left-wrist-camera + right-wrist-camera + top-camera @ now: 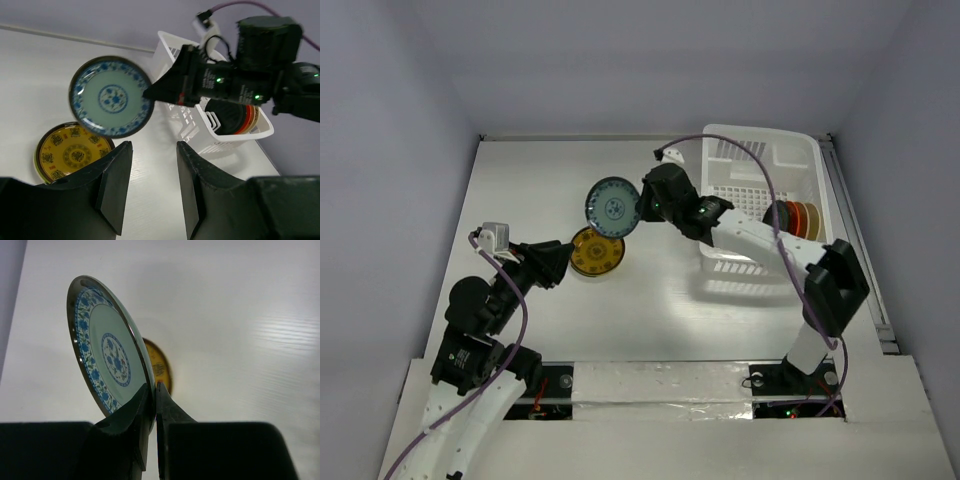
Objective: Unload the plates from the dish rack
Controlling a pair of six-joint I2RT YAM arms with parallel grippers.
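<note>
My right gripper is shut on the rim of a teal-blue patterned plate and holds it above the table, left of the white dish rack. In the right wrist view the gripper pinches that plate on edge. A yellow patterned plate lies flat on the table just below it. The rack holds dark and orange-red plates standing at its right end. My left gripper is open and empty, beside the yellow plate. The held plate also shows in the left wrist view.
The rack sits against the right side of the table, next to a metal rail. The right arm's cable loops over the rack. Grey walls close the table at the back and both sides.
</note>
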